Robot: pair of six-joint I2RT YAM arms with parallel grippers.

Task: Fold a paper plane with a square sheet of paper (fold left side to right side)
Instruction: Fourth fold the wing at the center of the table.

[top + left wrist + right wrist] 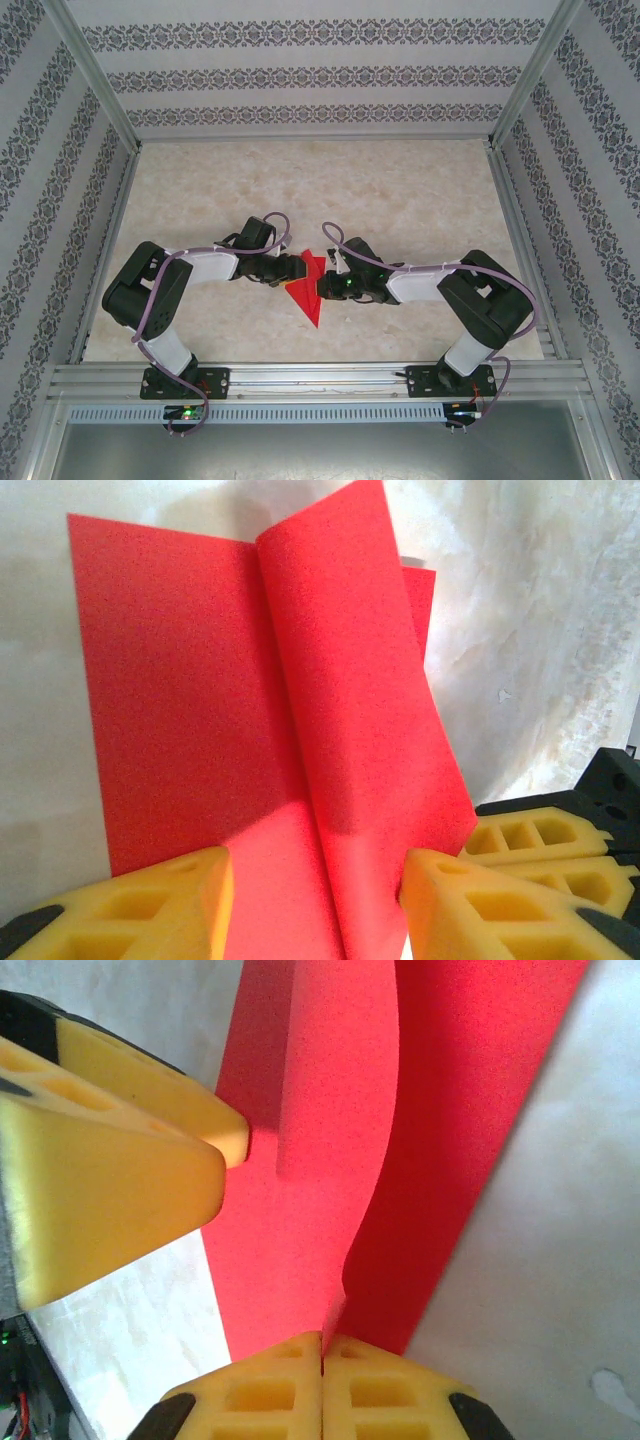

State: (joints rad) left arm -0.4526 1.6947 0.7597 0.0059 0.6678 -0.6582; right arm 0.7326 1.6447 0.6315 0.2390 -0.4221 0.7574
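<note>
From above, I count two arms and one square sheet of paper (307,297), bright red, lying on the pale marbled bench (400,200) midway between them. It shows as a creased shape with a point toward the near edge. My left hand (292,268) meets the sheet from the left and my right hand (325,287) from the right. The two hands are close together over its upper part. In my left wrist camera the single red sheet runs away from me across the bench with one crease down its length. The part left of the crease lies flat, and the part right of it stands up as a curved flap. My left hand (315,880) is apart: one yellow finger sits on each side of the crease at the near end, and nothing is pinched between them. At the right edge I see my right hand (500,848), its two yellow fingers stacked together where the flap's lower corner reaches them. In my right wrist camera my right hand (322,1360) has its two fingers pressed together, and the edge of the raised flap runs down into the seam between them, so it is clamped on the paper. The red sheet stretches up and away over the bench. My left hand (230,1155) comes in from the upper left, and its far fingertip touches the red surface.
</note>
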